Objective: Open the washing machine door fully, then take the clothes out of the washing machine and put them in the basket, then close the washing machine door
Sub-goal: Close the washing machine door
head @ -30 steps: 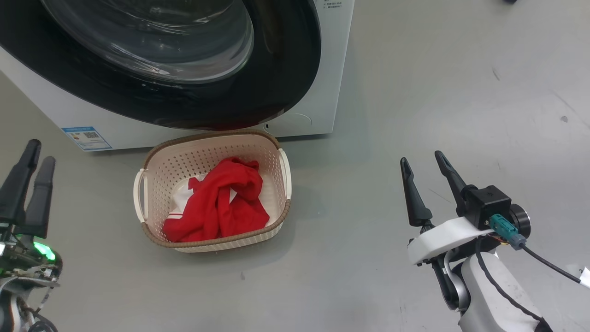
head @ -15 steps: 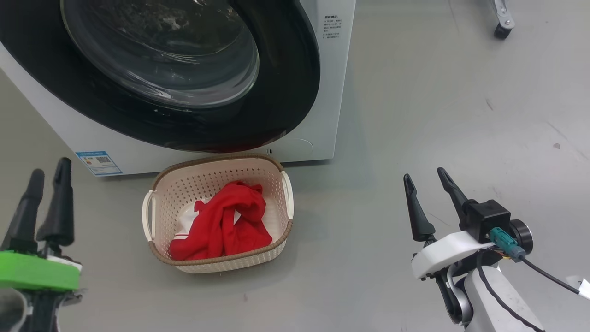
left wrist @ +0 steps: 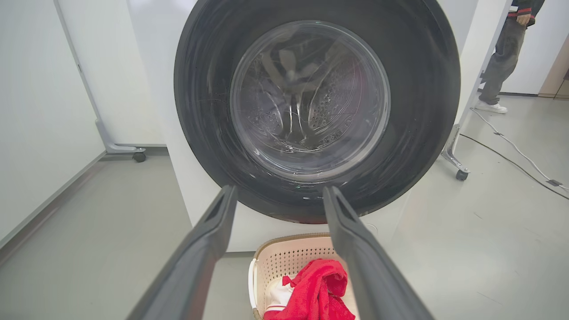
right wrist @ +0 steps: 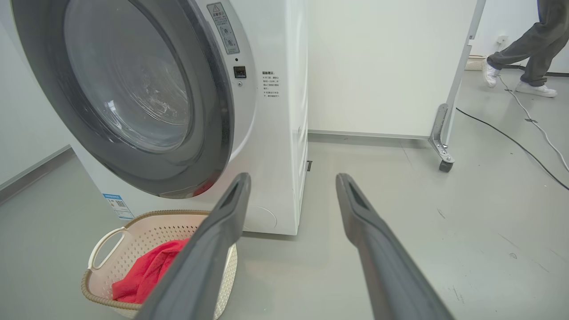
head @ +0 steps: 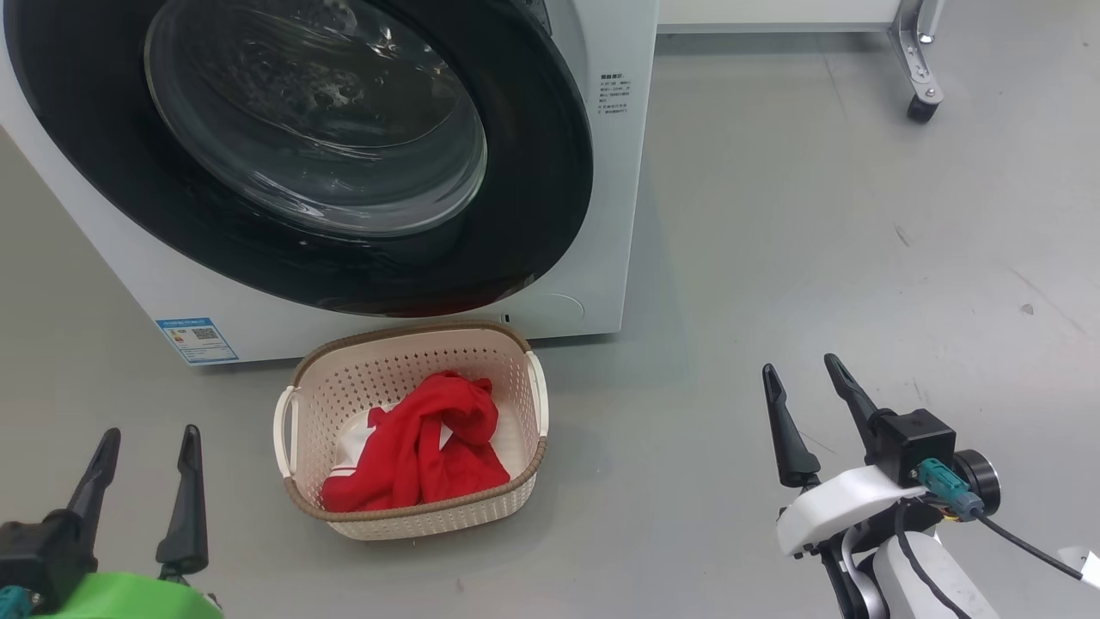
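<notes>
On the floor in front of the washing machine (head: 620, 215), the basket (head: 412, 334) holds the clothes (head: 421, 456), a crumpled red heap with white bands by its near edge. The left gripper (head: 150, 432) still has its fingers spread, and the right gripper (head: 799, 364) is spread too. The washing machine door (head: 537, 172) stands ajar, so the job isn't done yet.

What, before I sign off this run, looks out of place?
Only the door stands out: the clothes lie bunched inside the basket, none on the floor; the washing machine door stands ajar, its rim's red tint likely a reflection.
</notes>
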You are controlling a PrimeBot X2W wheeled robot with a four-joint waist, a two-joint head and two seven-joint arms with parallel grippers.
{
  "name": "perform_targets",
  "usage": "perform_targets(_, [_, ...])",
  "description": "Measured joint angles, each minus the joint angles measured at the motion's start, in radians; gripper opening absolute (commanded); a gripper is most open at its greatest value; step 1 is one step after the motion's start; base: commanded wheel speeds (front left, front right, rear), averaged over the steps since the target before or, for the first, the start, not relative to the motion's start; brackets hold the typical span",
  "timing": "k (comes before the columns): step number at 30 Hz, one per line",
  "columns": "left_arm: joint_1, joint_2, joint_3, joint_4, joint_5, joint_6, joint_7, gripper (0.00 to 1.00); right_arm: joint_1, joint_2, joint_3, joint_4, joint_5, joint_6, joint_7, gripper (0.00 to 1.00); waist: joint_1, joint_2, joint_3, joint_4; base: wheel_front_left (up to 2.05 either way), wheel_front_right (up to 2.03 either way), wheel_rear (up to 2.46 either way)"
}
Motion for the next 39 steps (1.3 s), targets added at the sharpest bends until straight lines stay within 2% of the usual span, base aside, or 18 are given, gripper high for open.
perform_targets(4, [0.018,0.002,-0.023,0.021,0.067,0.034,-0.033,1.0,0.008,0.0,-0.001,0.0,0.0,0.0,0.0,1.0,0.0,0.0,-0.006,-0.001,0.0,0.0,0.0])
perform_targets(12, [0.032,-0.043,-0.065,0.064,0.094,0.076,-0.079,1.0,0.028,0.001,-0.004,0.002,-0.007,-0.001,0.0,1.0,0.0,0.0,-0.014,-0.005,0.0,0.0,0.0])
perform_targets(25, [0.032,-0.059,-0.081,0.099,0.128,0.117,-0.126,1.0,0.041,0.002,-0.004,0.0,-0.012,-0.002,0.0,1.0,0.0,0.0,-0.009,-0.015,0.0,0.0,0.0])
perform_targets(39, [0.032,-0.069,-0.092,0.126,0.135,0.132,-0.147,1.0,0.042,0.002,-0.006,-0.001,-0.016,-0.002,0.0,1.0,0.0,0.0,-0.006,-0.016,0.0,0.0,0.0])
